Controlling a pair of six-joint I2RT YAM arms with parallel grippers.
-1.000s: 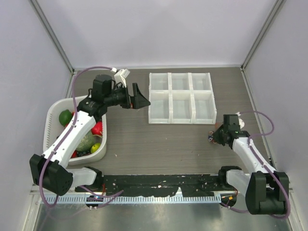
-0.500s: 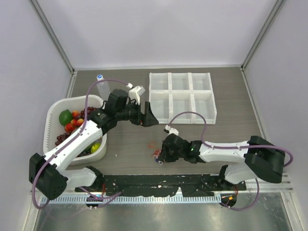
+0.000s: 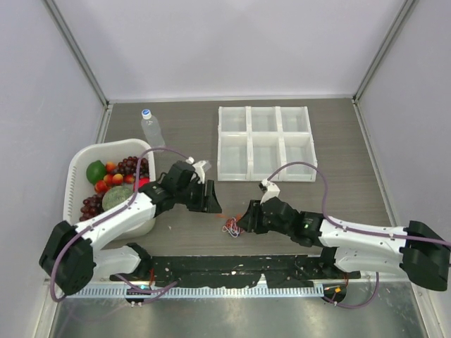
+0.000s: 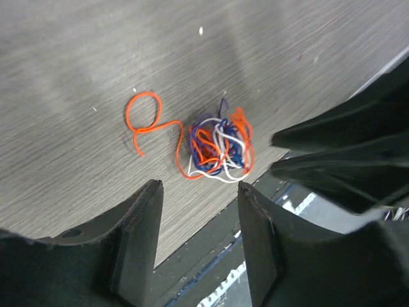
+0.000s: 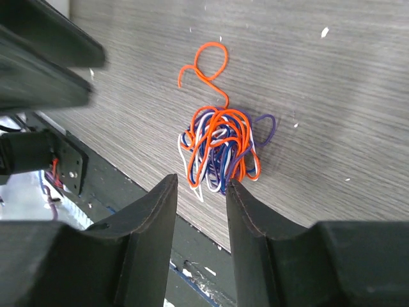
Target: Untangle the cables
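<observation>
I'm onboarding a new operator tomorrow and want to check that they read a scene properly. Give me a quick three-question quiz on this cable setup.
1. Multiple choice: what colour is the long loose tail curling away from the cable bundle? A green, B orange, C yellow.
2. True or false: neither the left arm's fingers nor the right arm's fingers are clamped on the bundle.
3. Short answer: how many compartments has the white tray?
Key: 1 B; 2 true; 3 six.

Bright even light, soft faint shadows.
</observation>
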